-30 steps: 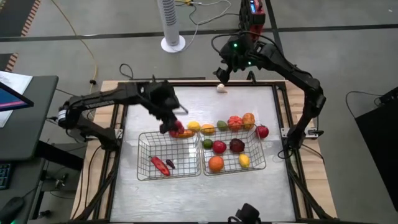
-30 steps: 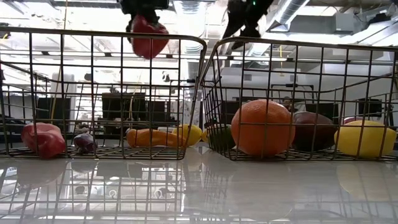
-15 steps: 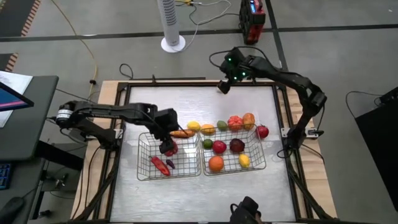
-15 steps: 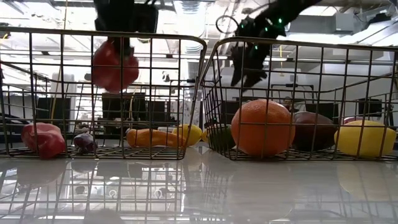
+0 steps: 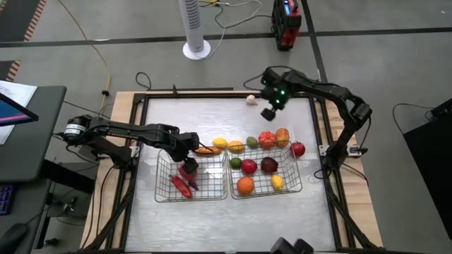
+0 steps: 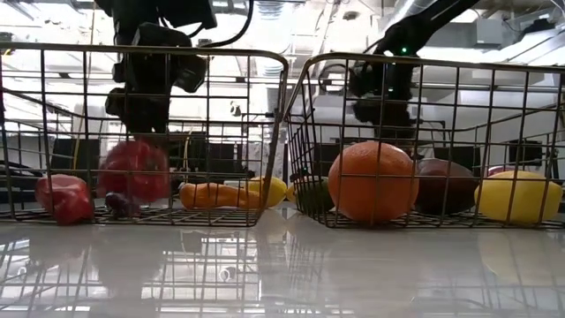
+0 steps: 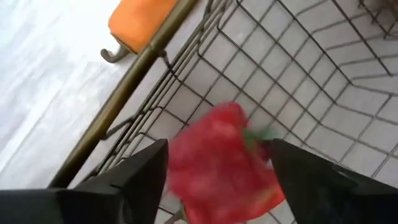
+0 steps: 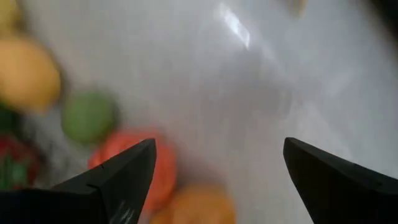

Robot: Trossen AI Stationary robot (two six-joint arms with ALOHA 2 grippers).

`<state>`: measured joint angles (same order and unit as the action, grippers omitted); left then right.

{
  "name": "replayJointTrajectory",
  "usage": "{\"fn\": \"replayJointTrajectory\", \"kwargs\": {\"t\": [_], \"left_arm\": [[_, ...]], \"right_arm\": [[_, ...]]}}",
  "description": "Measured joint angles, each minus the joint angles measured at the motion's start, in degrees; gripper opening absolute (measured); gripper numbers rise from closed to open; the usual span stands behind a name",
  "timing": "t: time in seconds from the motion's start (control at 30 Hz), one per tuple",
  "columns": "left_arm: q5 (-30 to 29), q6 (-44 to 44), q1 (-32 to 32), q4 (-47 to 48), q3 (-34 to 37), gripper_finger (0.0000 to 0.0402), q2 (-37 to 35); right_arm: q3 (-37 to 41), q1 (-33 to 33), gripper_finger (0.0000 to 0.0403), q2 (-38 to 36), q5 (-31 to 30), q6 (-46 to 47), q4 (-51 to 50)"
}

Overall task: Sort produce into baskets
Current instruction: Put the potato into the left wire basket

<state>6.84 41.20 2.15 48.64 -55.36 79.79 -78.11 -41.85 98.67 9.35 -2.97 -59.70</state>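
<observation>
the left end effector [image 7: 214, 180] is hanging open inside the left basket [image 5: 164, 185], a red fruit [image 7: 221, 165] between its parted fingers; the right end effector [image 8: 214, 180] is hovering open above the tabletop [image 5: 212, 116].

Glossy table, wire baskets, plastic-looking produce

The table [image 6: 282, 265] is smooth, glossy white, mirroring the silver wire-mesh left basket [image 6: 141, 53] and right basket [image 6: 424, 66]. The orange [image 6: 372, 181] looks finely pebbled, the lemon [image 6: 516, 196] matt, the red pepper [image 7: 221, 165] smooth. Bare wood edges the table [image 5: 121, 106] at 9 o'clock.
</observation>
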Motion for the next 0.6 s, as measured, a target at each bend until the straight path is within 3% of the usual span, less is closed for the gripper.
{"fn": "replayJointTrajectory", "kwargs": {"t": [0.27,0.47,0.6], "left_arm": [[1.49,-1.70,0.02,-0.70,-0.02,0.0340,-0.31],[4.25,-1.00,-1.04,-4.60,-0.04,0.0335,-4.48],[0.06,0.40,-2.38,-8.37,-0.04,0.0323,-8.98]], "right_arm": [[0.42,-0.59,0.0377,-0.05,-0.13,3.51,-12.94],[5.87,-0.44,0.0377,-2.35,1.14,7.32,-12.76],[12.50,0.51,0.0377,-6.91,1.32,11.62,-7.43]]}}
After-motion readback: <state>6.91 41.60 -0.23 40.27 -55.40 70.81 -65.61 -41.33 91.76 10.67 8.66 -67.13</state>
